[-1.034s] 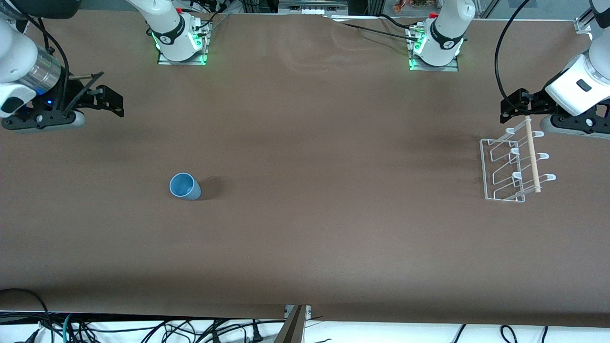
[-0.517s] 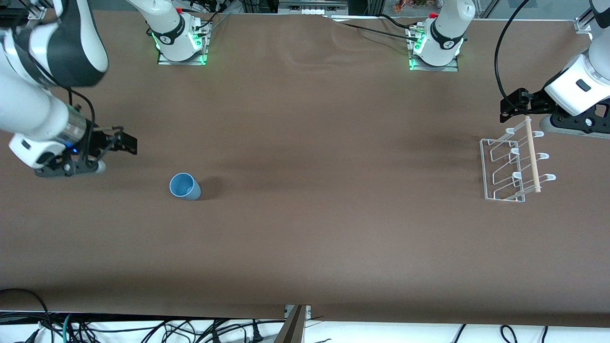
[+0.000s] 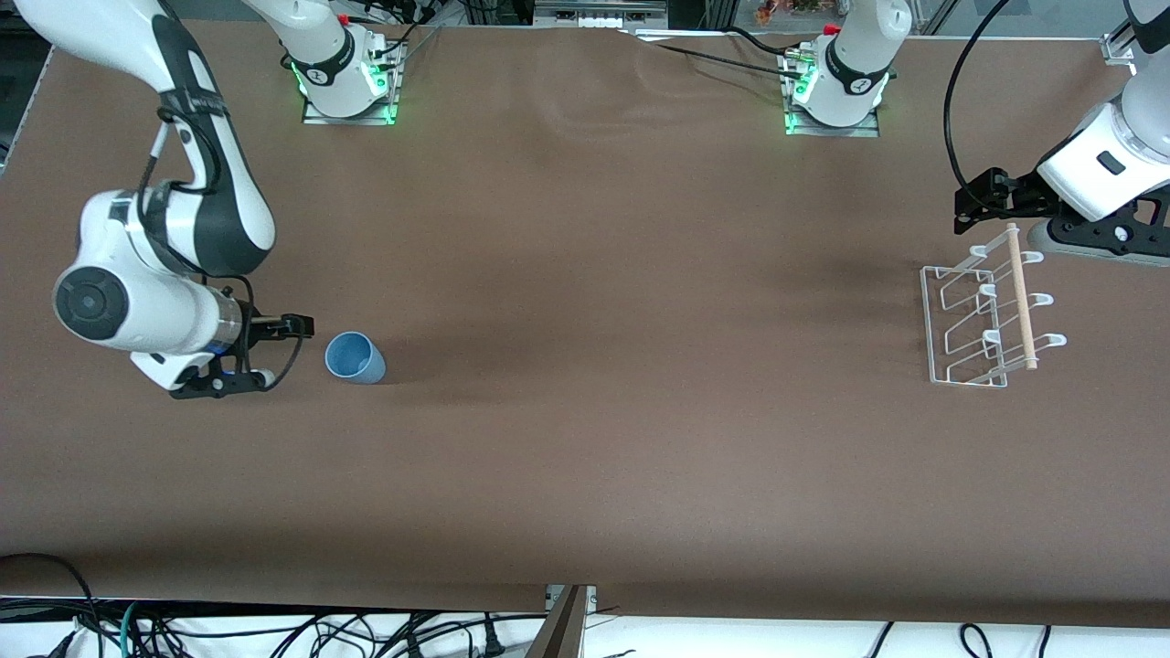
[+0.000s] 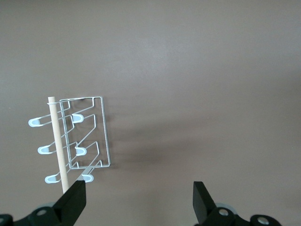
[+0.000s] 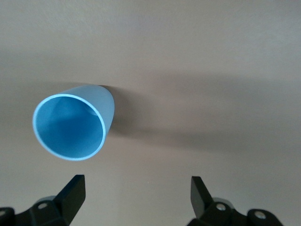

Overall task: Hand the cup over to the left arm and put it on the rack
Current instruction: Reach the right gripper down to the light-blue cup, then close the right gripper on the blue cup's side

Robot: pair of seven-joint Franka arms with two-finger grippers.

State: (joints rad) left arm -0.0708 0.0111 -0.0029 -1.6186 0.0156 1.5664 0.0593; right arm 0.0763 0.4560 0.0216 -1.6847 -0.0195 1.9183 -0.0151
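The light-blue cup (image 3: 355, 357) stands mouth up on the brown table, toward the right arm's end. My right gripper (image 3: 280, 349) is open just beside it, on the side toward that end of the table, and touches nothing. The right wrist view shows the cup (image 5: 75, 125) ahead of the open right gripper (image 5: 136, 193) and off to one finger's side. The white wire rack (image 3: 983, 311) with its wooden dowel stands toward the left arm's end. My left gripper (image 3: 967, 208) hovers open and empty above the rack's edge farther from the front camera. In the left wrist view the rack (image 4: 60, 146) lies ahead of the open left gripper (image 4: 139, 197).
Both arm bases (image 3: 347, 82) (image 3: 836, 91) with green lights stand along the table edge farthest from the front camera. A black cable (image 3: 951, 119) loops to the left arm. Bare brown table (image 3: 640, 366) stretches between cup and rack.
The right arm has swung in from the table's end and come down beside the cup, its gripper still open. The left arm has barely moved. Cup and rack stay put.
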